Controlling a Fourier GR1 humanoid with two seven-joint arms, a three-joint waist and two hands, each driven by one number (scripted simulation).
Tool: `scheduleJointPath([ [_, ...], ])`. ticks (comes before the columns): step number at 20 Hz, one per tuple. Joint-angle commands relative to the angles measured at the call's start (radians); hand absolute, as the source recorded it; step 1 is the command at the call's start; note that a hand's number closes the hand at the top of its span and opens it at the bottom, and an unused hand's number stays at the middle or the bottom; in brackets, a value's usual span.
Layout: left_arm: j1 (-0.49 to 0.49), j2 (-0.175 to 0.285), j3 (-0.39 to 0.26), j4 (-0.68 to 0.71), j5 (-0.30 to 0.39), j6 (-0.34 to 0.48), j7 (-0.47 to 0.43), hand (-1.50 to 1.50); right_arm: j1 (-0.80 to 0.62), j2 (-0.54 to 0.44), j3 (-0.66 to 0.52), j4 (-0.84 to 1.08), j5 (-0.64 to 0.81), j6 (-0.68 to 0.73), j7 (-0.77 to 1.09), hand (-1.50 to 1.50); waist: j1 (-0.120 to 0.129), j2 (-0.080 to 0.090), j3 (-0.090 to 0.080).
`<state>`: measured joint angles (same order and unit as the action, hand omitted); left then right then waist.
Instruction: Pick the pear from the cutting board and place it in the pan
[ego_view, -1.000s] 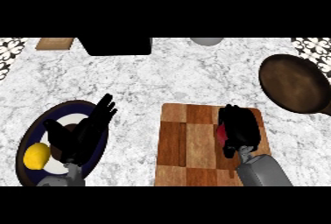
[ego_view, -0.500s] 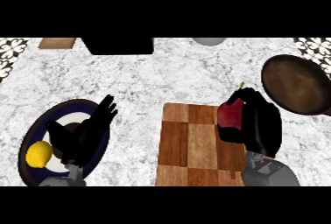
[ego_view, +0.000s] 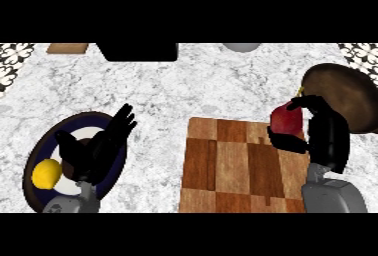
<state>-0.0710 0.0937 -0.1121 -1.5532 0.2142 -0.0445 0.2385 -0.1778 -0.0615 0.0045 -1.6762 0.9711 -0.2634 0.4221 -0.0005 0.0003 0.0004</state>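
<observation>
A red pear with a small yellow stem is held in my right hand, whose thumb and fingers curl round it. Hand and pear hang over the right edge of the wooden cutting board, just left of the dark round pan at the right edge of the view. My left hand rests open, fingers up, over a plate at the lower left.
A dark blue plate with a white centre holds a yellow lemon. At the counter's far edge are a black block, a wooden piece and a grey round object.
My right hand has lifted the pear from the board and carried it up and rightward, towards the pan. The left hand has stayed still.
</observation>
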Motion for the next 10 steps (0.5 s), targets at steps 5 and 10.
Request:
scheduleJointPath([
  [5,0.045,-0.003,-0.003,-0.032,-0.001,-0.017,-0.007,0.00,-0.193,-0.152,-0.182,0.408,-0.023,-0.127,-0.172,1.50,0.014,0.002,0.000],
  [10,0.021,-0.006,-0.019,-0.054,0.002,-0.026,0.035,0.00,-0.284,-0.215,-0.291,0.686,-0.055,-0.339,-0.345,1.50,0.026,0.007,0.002],
])
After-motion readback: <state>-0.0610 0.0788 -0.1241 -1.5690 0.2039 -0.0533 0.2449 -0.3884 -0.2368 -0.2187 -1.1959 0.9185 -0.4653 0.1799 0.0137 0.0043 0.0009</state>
